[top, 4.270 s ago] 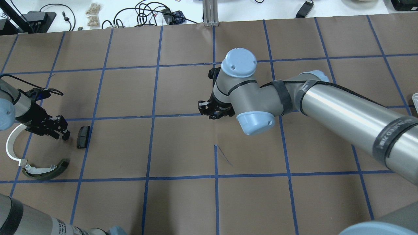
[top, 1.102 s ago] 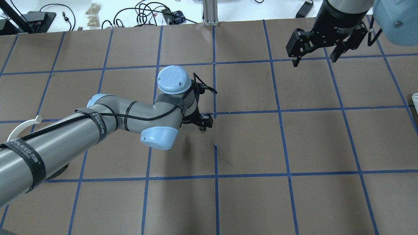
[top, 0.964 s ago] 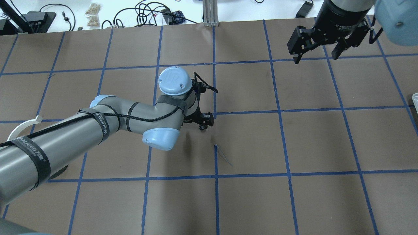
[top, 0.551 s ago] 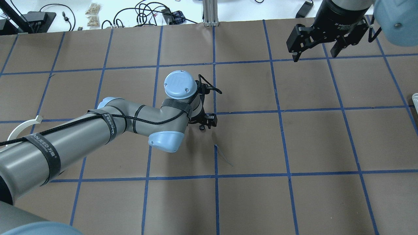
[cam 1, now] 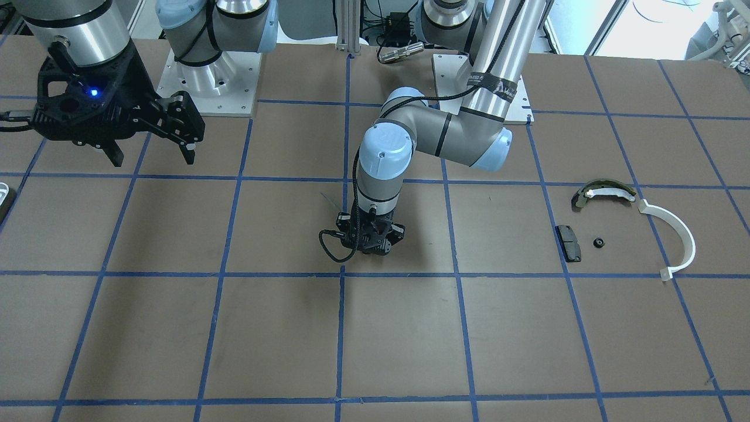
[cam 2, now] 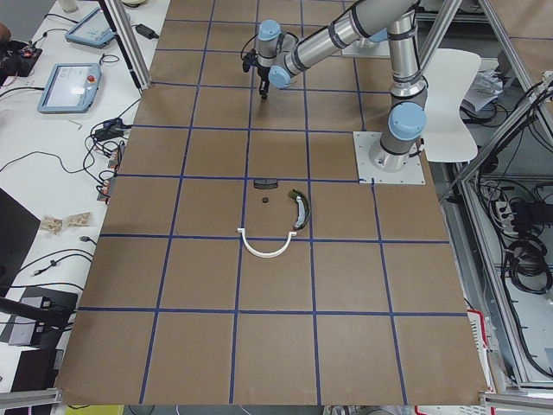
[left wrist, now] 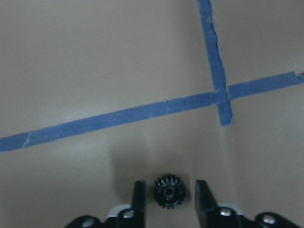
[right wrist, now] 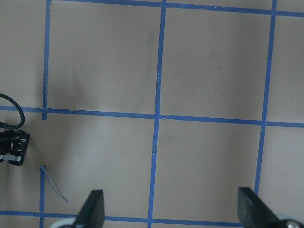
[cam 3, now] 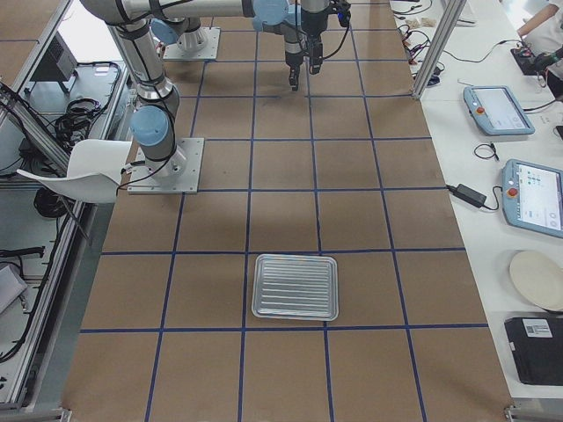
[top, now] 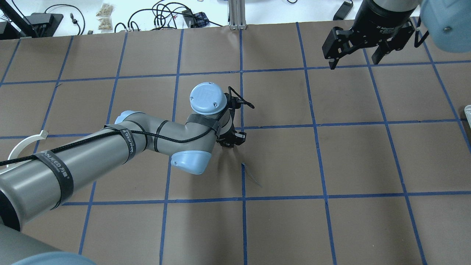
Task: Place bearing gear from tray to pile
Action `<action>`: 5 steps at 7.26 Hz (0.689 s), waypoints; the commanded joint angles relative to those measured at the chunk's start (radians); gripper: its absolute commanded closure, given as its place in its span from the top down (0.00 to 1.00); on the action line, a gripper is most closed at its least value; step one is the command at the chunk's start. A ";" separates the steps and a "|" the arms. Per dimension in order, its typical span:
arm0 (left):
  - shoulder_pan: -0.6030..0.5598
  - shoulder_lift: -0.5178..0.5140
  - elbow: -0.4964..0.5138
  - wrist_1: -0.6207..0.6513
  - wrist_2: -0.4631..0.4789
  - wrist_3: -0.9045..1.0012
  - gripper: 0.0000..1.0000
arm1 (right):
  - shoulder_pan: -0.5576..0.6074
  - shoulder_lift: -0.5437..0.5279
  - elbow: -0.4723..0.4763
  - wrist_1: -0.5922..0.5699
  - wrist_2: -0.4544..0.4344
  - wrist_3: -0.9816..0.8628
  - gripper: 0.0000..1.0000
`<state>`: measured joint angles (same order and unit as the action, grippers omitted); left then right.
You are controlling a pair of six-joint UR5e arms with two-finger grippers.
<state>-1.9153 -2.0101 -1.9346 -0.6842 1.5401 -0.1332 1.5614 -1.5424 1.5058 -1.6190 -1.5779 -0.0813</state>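
Observation:
A small black toothed bearing gear (left wrist: 169,192) lies on the brown table at its middle. My left gripper (left wrist: 169,185) is low over it, open, with a finger on each side and a gap to each; it also shows in the front view (cam 1: 370,246) and overhead (top: 232,141). The pile lies far off on my left: a white half-ring strip (cam 1: 679,234), an olive-and-white shoe (cam 1: 603,192), a black pad (cam 1: 568,242) and another small black gear (cam 1: 598,242). My right gripper (top: 353,60) is open, empty and raised at the far right.
The ribbed silver tray (cam 3: 295,287) stands empty at my right end of the table; its edge shows overhead (top: 468,110). Blue tape lines (left wrist: 142,111) grid the brown paper. Cables and screens lie beyond the table's far edge.
At first my right gripper was at the table's middle and my left by the pile. Since then the right has lifted away and the left has come over the gear, edging right.

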 commanded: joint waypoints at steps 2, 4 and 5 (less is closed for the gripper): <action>-0.001 -0.002 0.000 -0.003 0.000 0.006 0.00 | 0.000 -0.001 -0.001 -0.001 -0.001 0.000 1.00; 0.010 0.014 0.019 -0.014 0.005 0.007 0.00 | 0.000 -0.001 0.001 -0.001 0.001 0.000 1.00; 0.031 0.034 0.073 -0.128 0.012 0.007 0.00 | 0.000 -0.001 0.001 -0.001 0.001 0.000 1.00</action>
<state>-1.9035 -1.9961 -1.9078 -0.7235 1.5450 -0.1264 1.5616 -1.5432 1.5061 -1.6199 -1.5775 -0.0813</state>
